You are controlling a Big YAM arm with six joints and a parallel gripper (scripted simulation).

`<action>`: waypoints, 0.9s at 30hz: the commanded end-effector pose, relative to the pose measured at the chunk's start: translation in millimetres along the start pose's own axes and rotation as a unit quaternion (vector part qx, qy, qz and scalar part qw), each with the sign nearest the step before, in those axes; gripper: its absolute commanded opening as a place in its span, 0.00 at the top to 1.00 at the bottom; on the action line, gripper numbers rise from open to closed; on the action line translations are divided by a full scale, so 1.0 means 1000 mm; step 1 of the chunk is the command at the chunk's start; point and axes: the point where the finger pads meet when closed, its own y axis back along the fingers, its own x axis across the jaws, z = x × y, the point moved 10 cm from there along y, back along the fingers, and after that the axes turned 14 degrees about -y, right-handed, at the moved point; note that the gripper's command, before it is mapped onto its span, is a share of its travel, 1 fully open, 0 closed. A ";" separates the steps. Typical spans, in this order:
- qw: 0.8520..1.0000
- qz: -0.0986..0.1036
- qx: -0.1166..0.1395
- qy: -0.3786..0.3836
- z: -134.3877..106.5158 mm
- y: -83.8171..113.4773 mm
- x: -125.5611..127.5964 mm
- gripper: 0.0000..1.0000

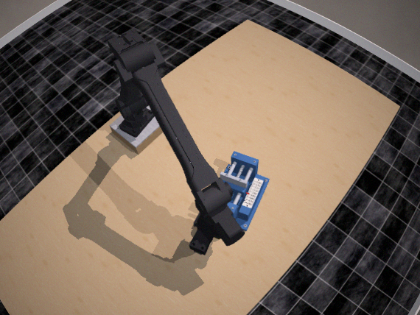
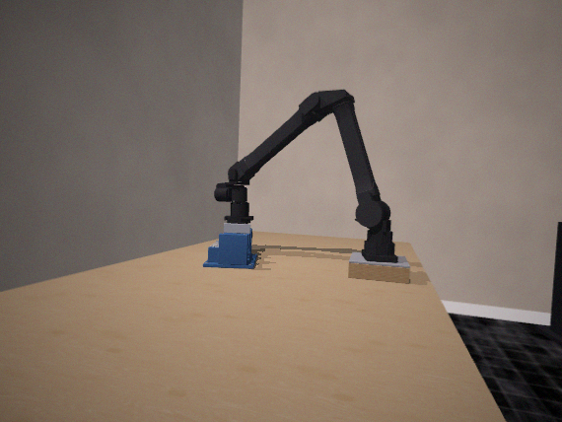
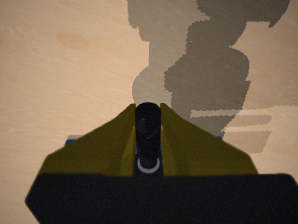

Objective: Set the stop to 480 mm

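Pinching the handwheel's black handle (image 3: 148,130) between its yellow fingers, the gripper (image 2: 240,218) (image 3: 148,111) points down at the blue fixture's end! That fixture (image 1: 245,158) (image 2: 234,248) sits on the wooden table (image 1: 295,129) (image 2: 246,345) (image 3: 50,75), its pale crosspiece (image 1: 234,179) (image 2: 237,228) spanning the rods, a red mark (image 1: 247,193) beside the white scale (image 1: 253,192), numbers too small to read.

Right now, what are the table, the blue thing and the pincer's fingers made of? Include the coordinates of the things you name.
The table (image 1: 313,121) (image 2: 276,335): probably smooth wood, since it's tan with faint darker spots. The blue thing (image 1: 245,158) (image 2: 235,248): maybe painted metal or plastic; it's evenly coloured. The fingers: perhaps dull plastic or rubber, being dark yellow without bright shine.
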 end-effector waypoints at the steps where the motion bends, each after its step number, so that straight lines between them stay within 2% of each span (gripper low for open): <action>1: 0.999 0.041 -0.008 0.002 -0.005 0.020 0.036 0.94; 27: 0.999 0.044 -0.009 0.002 -0.009 0.028 0.049 0.94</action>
